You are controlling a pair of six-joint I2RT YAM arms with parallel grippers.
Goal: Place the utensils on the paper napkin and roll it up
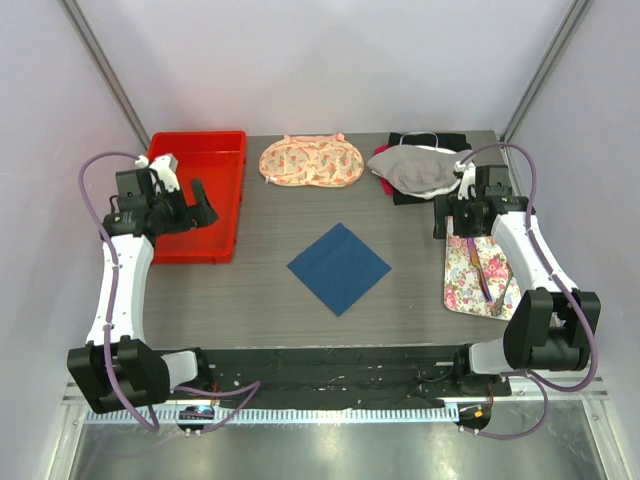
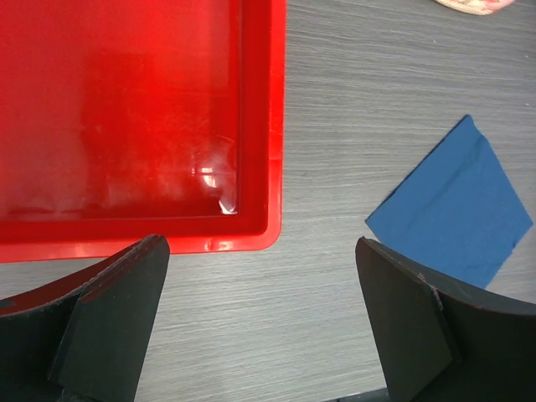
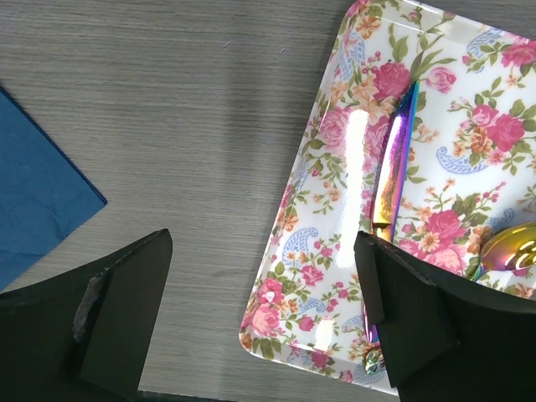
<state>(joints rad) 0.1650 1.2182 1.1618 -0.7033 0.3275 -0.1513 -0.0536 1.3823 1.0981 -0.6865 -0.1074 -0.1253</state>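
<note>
The dark blue paper napkin (image 1: 339,267) lies flat as a diamond at the table's middle; a part shows in the left wrist view (image 2: 456,209) and a corner in the right wrist view (image 3: 38,209). The utensils (image 1: 483,270) lie on the white floral mat (image 1: 478,275) at the right: an iridescent purple-gold knife (image 3: 394,167) and a spoon bowl (image 3: 512,245). My right gripper (image 1: 455,215) is open and empty above the mat's far left edge. My left gripper (image 1: 190,208) is open and empty over the red tray (image 1: 200,205).
A peach floral cloth (image 1: 310,160) lies at the back middle. A grey cloth (image 1: 415,168) on dark fabric lies at the back right. The red tray's near corner (image 2: 260,234) sits just beyond my left fingers (image 2: 117,310).
</note>
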